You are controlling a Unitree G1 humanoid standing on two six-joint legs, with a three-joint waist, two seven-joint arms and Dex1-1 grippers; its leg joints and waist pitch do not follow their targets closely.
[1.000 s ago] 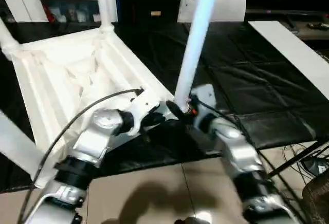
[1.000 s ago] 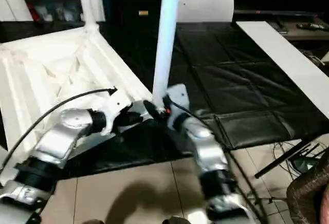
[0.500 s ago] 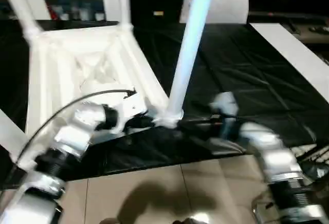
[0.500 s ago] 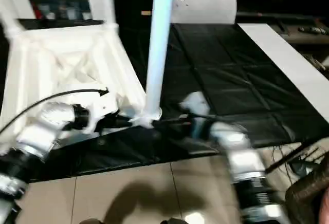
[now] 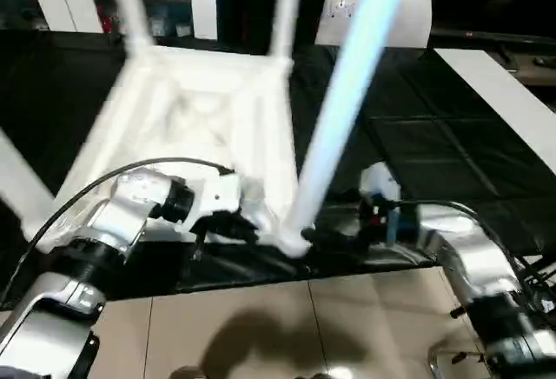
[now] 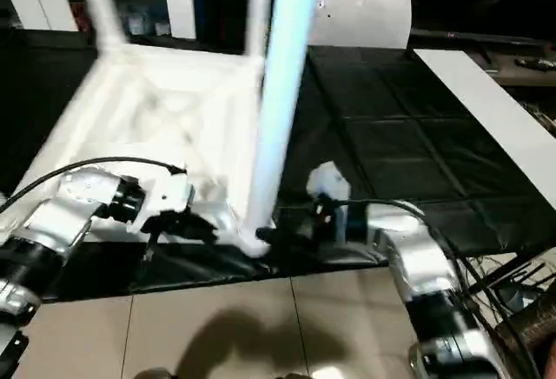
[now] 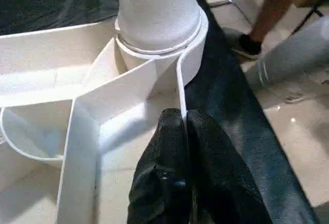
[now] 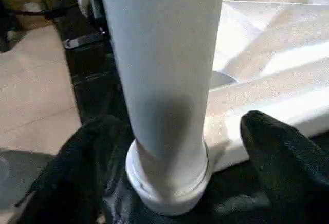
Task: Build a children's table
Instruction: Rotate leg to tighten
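Observation:
The white tabletop (image 5: 200,123) lies upside down on the mat with its ribs facing up. Two legs (image 5: 285,5) rise from its far corners. A thick white leg (image 5: 347,109) stands in the near corner socket (image 7: 159,44). My left gripper (image 5: 248,227) is shut on the thin rim of the tabletop right beside that socket, as its fingertips (image 7: 172,124) show in the left wrist view. My right gripper (image 5: 334,238) is open, with its fingers (image 8: 280,157) on either side of that leg's base (image 8: 167,183).
A black mat (image 5: 434,144) covers a work table, and bare tiles (image 5: 261,327) lie in front of it. A flat white plank (image 5: 504,92) lies at the right and a white pillow-like block (image 5: 382,9) at the back. A person's foot (image 7: 247,44) shows in the left wrist view.
The tabletop has swung round with my left gripper on its corner, and the view has shifted too. My right gripper drew back from the leg, then returned low around its base.

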